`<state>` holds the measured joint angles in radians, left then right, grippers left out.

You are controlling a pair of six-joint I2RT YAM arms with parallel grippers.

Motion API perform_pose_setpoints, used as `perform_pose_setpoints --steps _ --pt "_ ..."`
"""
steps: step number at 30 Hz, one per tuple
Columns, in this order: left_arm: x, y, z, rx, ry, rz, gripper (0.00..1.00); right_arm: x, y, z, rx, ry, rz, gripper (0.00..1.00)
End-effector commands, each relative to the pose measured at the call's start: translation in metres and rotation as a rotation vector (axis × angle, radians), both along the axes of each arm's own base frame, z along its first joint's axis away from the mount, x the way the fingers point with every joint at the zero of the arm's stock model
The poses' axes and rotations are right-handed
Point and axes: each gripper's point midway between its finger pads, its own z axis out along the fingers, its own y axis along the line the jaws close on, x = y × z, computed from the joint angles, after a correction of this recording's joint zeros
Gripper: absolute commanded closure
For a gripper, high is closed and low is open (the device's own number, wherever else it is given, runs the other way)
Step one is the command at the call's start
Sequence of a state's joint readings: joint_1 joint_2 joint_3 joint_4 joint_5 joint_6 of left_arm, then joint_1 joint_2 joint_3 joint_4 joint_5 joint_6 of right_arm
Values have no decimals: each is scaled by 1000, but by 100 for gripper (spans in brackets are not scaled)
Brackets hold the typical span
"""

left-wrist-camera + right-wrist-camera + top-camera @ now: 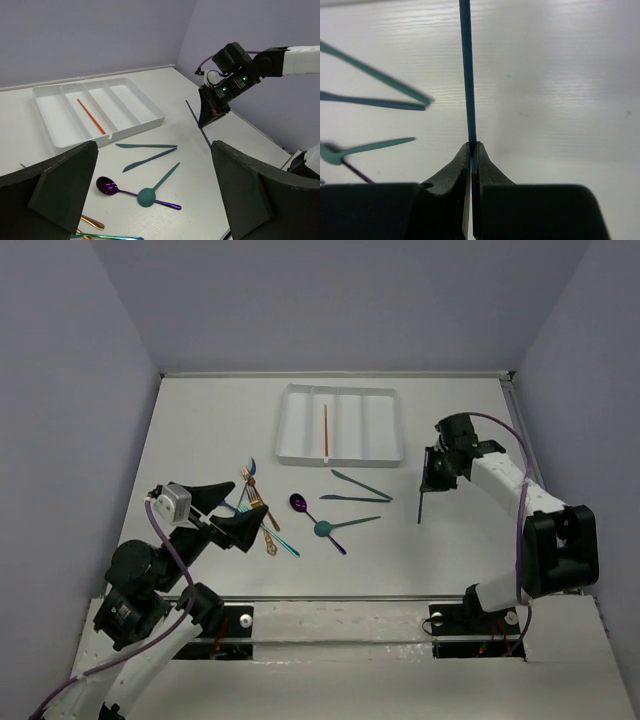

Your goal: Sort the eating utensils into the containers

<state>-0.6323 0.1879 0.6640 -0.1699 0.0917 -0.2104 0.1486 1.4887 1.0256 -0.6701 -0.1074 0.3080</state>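
The white cutlery tray [300,425] lies at the back middle with one orange stick [326,430] in its second compartment; both show in the left wrist view, the tray [125,102] and the orange stick [91,116]. My right gripper [432,480] is shut on a dark blue stick [421,502] and holds it right of the tray; the right wrist view shows the jaws [471,147] pinching the stick [466,75]. My left gripper [250,498] is open and empty above a pile of gold forks [258,508]. Two teal knives [360,484], a teal spoon [340,526] and a purple spoon [305,508] lie mid-table.
In the left wrist view the knives [145,146], teal spoon [155,187] and purple spoon [115,188] lie between my fingers, the teal spoon's bowl across the purple spoon's handle. Lavender-grey walls enclose the table on three sides.
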Motion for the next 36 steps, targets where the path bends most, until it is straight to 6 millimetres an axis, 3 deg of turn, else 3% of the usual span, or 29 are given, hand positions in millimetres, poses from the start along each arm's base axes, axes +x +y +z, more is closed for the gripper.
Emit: perform_pose_setpoints --steps 1,5,6,7,13,20,21,24,36 --pt "6 9 20 -32 -31 56 1 39 73 55 144 -231 110 100" --pt "14 14 17 -36 -11 106 1 71 138 89 266 -346 194 100" --pt "16 16 17 -36 -8 116 1 91 156 101 297 -396 209 100" --pt "17 14 15 -35 1 116 1 96 170 105 322 -408 216 100" --pt "37 36 10 -76 59 274 1 164 218 126 407 -524 216 100" --pt "49 44 5 -64 76 335 1 211 246 123 443 -565 242 100" --pt "51 45 4 -57 77 342 1 220 259 116 451 -554 265 100" --pt "53 48 3 -52 78 359 1 231 265 99 436 -529 274 100" --pt "58 49 2 -37 78 367 1 225 266 53 388 -440 278 100"
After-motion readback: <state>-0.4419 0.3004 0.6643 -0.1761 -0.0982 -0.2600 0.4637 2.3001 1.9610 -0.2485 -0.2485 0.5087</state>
